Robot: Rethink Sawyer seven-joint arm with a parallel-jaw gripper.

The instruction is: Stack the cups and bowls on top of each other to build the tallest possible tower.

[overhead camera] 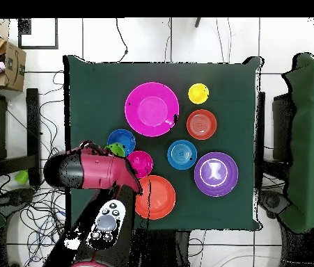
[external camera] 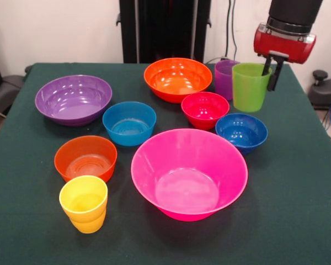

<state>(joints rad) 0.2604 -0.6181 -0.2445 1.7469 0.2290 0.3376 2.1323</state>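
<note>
My gripper point(external camera: 270, 74) hangs at the table's right rear, with one finger inside and one outside the right rim of the lime green cup point(external camera: 249, 86), pinching its wall. The cup hangs upright beside the purple cup point(external camera: 224, 77); it is off the cloth. The yellow cup point(external camera: 84, 203) stands at the front left. The big pink bowl point(external camera: 188, 172) sits front centre. Around it are the small orange bowl point(external camera: 86, 158), light blue bowl point(external camera: 129, 122), big purple bowl point(external camera: 73, 99), big orange bowl point(external camera: 177, 79), red bowl point(external camera: 204, 109) and dark blue bowl point(external camera: 241, 132). No tower stands.
All pieces but the lime green cup sit open side up on the dark green cloth point(external camera: 298, 182). In the overhead view my arm point(overhead camera: 90, 170) covers the purple cup and part of the lime green cup point(overhead camera: 118, 149). Cables and a cardboard box point(overhead camera: 6, 66) lie off the table.
</note>
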